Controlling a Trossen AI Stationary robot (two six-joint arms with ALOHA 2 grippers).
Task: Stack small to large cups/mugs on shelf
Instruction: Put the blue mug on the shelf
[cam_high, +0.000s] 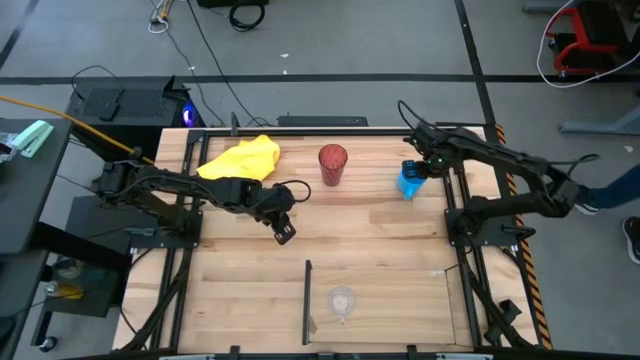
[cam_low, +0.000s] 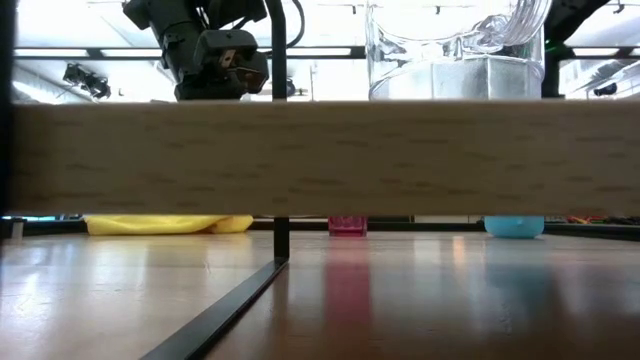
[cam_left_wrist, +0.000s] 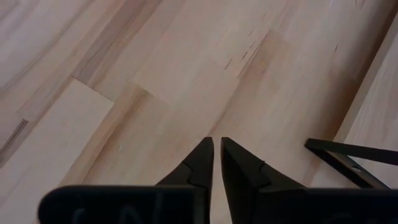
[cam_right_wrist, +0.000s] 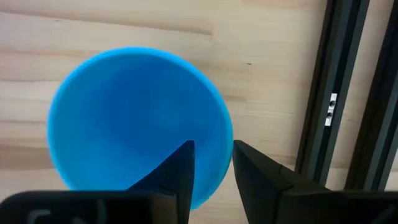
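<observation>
the blue mug (cam_right_wrist: 140, 121) stands at the table's far right beside the frame rail (cam_right_wrist: 323, 93), its rim between the right gripper's open fingers, while the left gripper (cam_left_wrist: 216, 152) hovers closed mid-table.

The high camera hung above the table (cam_high: 330, 260) and looked straight down, taking in both arms and the floor around. The low camera sat at table-top height, facing level across the boards — a wooden plank (cam_low: 320, 158) very close to the lens blocked its middle band. Each wrist camera looked past its own fingers at close range. The blue mug (cam_right_wrist: 140, 121) appeared in three views — high, low and right wrist.
</observation>
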